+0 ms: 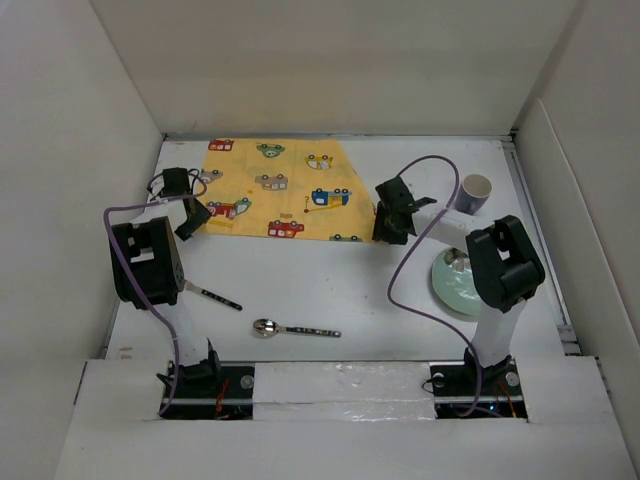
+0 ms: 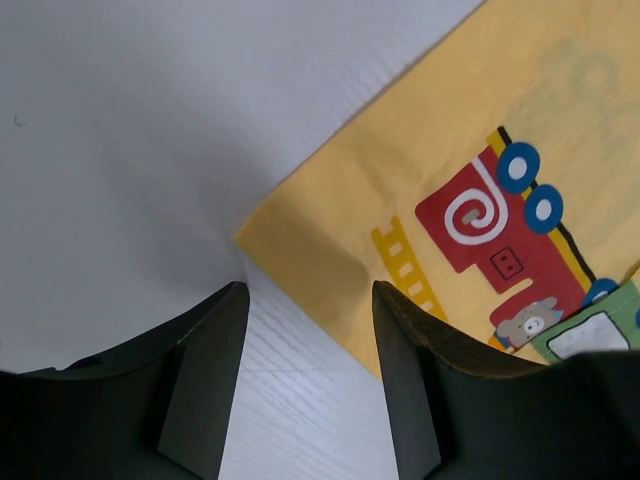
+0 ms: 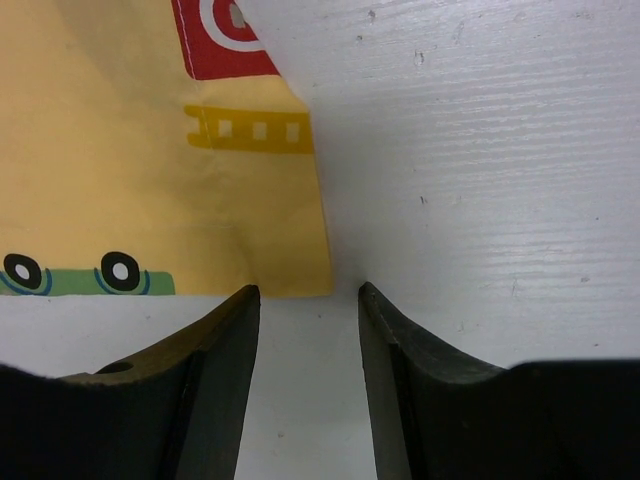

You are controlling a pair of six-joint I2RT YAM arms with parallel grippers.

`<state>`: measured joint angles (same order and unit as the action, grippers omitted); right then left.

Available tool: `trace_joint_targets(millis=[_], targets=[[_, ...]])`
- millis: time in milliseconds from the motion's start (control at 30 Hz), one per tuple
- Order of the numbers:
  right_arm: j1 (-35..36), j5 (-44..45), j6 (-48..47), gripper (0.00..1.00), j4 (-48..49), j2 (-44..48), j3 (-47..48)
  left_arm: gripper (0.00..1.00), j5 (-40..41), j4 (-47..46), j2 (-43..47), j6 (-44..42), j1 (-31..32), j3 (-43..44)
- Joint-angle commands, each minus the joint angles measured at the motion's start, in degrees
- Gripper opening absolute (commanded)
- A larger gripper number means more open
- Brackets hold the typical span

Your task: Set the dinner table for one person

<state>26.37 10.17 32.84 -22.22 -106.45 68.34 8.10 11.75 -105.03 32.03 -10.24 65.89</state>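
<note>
The yellow placemat (image 1: 280,190) printed with cartoon cars lies flat at the back middle of the white dinner table (image 1: 330,285). My left gripper (image 1: 192,222) is open and empty at the placemat's near left corner. In the left wrist view the gripper (image 2: 310,295) has that corner of the placemat (image 2: 400,180) just ahead of its gap. My right gripper (image 1: 390,225) is open and empty at the near right corner. In the right wrist view the gripper (image 3: 308,292) has the placemat's (image 3: 150,180) corner tip just ahead of its jaws.
A spoon (image 1: 290,328) lies near the front middle. A second dark-handled utensil (image 1: 215,297) lies partly hidden under the left arm. A pale green plate (image 1: 447,288) sits at the right, partly under the right arm. A purple cup (image 1: 477,192) stands at the back right. White walls surround the table.
</note>
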Motion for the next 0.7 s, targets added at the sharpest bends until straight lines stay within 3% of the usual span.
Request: trace_joint_targets(millis=[0, 133, 400, 500, 667], targets=[[0.7, 2.2, 0.7, 0.48, 0.9, -2.3, 1.9, 0.48, 1.6, 0.5, -2.3, 0.6, -0.5, 2.4], [1.2, 2.2, 1.4, 0.40, 0.9, -3.3, 2.8, 0.40, 2.2, 0.8, -3.8, 0.5, -0.5, 3.5], [1.2, 2.7, 2.5, 0.17, 1.6, -4.5, 3.4, 0.02, 2.8, 1.6, -4.9, -0.6, -0.5, 4.9], [1.2, 2.9, 2.2, 0.04, 1.2, -3.5, 4.3, 0.00, 2.5, 2.0, -4.5, -0.8, -0.5, 5.4], [0.7, 2.9, 0.8, 0.00, 0.7, 0.0, 5.6, 0.00, 1.0, 2.5, -1.1, -1.8, -0.5, 6.9]])
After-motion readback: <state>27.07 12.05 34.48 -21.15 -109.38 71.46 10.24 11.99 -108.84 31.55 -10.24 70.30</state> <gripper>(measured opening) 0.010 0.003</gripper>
